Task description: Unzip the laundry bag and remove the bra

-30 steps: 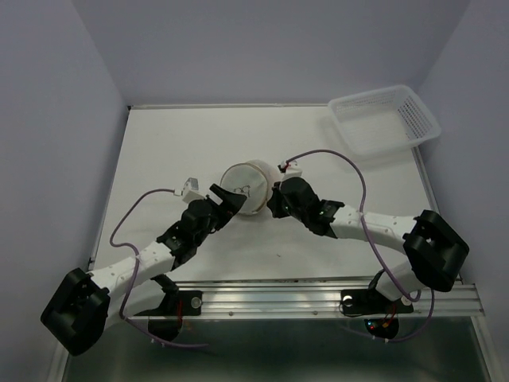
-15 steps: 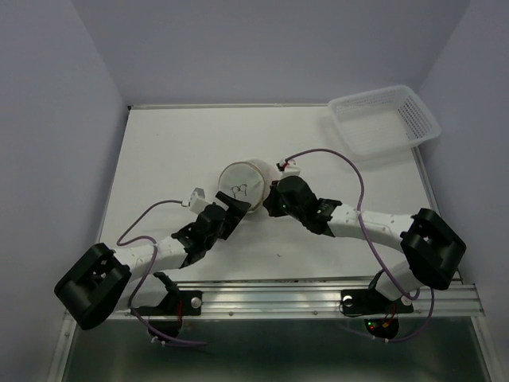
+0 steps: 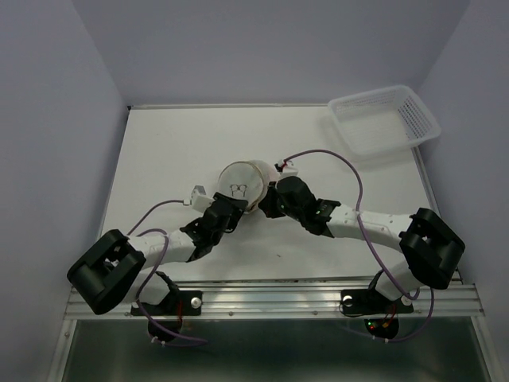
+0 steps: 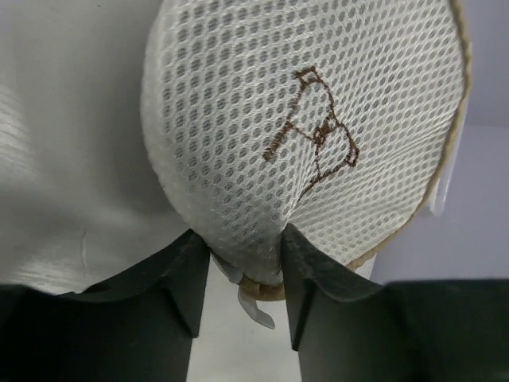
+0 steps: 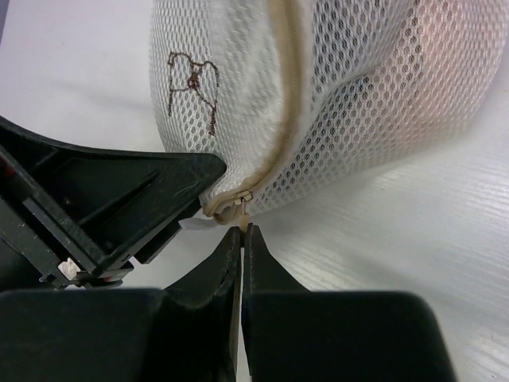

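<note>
The laundry bag, a round white mesh pouch with a tan rim and a brown embroidered mark, lies mid-table. My left gripper has its jaws pressed against the bag's near edge, with a fold of mesh and tan rim pinched between them. A white tag hangs below the pinch. My right gripper is shut on the small zipper pull at the end of the tan zipper seam. In the top view the two grippers, left and right, meet at the bag's near side. The bra is hidden.
A white plastic basket stands at the table's far right corner. Purple cables loop over both arms. The metal rail with the arm bases runs along the near edge.
My left arm has swung in toward the bag, and its jaws have closed from wide open onto the bag's near edge. The right gripper has stayed on the zipper pull.
</note>
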`<state>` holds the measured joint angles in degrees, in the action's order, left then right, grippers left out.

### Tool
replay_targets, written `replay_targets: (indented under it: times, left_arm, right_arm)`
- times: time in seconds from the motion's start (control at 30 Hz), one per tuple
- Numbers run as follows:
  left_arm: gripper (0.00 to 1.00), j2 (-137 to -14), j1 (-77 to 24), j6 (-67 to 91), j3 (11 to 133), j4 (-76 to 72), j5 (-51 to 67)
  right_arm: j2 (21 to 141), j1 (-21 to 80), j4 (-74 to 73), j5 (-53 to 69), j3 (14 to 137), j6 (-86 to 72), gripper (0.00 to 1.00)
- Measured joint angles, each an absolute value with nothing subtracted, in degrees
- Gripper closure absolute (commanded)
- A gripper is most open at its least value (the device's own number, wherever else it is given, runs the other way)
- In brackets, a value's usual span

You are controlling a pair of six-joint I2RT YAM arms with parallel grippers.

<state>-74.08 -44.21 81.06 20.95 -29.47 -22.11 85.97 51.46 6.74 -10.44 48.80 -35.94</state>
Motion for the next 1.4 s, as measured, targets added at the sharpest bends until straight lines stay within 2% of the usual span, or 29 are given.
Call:
replay_targets:
  times: [0.03,0.07,0.1,0.17,0.47,0.77,0.93,1.1,1.13,1.17,1.27,1.3,1.4]
  left_arm:
    - [0.72,-74.48,-44.21,81.08,21.06,-29.50,-22.35]
    - [0.79,-74.87,-44.18,81.32,21.15,-29.74,-22.65]
    - [0.92,-75.00,-44.18,81.76,21.17,-30.04,-22.92]
    - [1.00,-74.91,-44.14,81.89,21.45,-30.89,-23.77]
    - [1.00,-67.57,-41.50,76.40,21.80,-27.07,-23.07]
    - [1.00,-62.94,-32.67,62.13,21.91,-27.59,-9.87]
    - [1.00,-70.22,-25.47,52.25,25.45,-23.77,-9.47]
    - [1.00,-79.88,-23.94,45.91,35.24,-22.24,-6.59]
    - [1.00,-80.73,-23.92,45.19,36.84,-22.24,-5.69]
    - [1.00,-80.90,-23.92,44.69,37.65,-22.24,-4.95]
    - [1.00,-79.64,-23.94,44.07,38.04,-21.61,-3.62]
    - [1.00,-78.85,-23.99,44.10,37.93,-21.10,-3.33]
    - [1.00,-75.22,-24.36,45.10,35.92,-20.23,-3.14]
  right_arm:
    - [85.97,51.46,6.85,-10.39,48.75,-36.07,0.99]
    - [85.97,51.44,6.85,-10.33,48.71,-36.07,0.99]
    - [85.97,51.44,6.81,-10.22,48.53,-36.10,0.99]
    - [85.95,51.46,6.63,-9.98,47.79,-36.10,0.99]
    - [81.93,51.03,5.50,-13.47,45.74,-33.17,0.99]
    - [72.62,41.43,5.45,-11.00,42.37,-28.99,0.99]
    - [71.77,37.47,3.09,-10.48,42.09,-25.15,0.99]
    - [73.21,40.34,3.11,-6.24,41.32,-23.00,0.99]
    - [73.52,40.75,3.27,-5.37,41.21,-22.68,0.95]
    - [74.00,41.39,3.44,-4.21,41.08,-22.20,0.82]
    - [74.65,41.71,3.75,-2.61,41.06,-21.08,0.73]
    - [75.02,41.71,4.03,-2.28,41.06,-20.69,0.63]
    - [76.95,41.80,5.48,-0.95,41.12,-20.32,0.48]
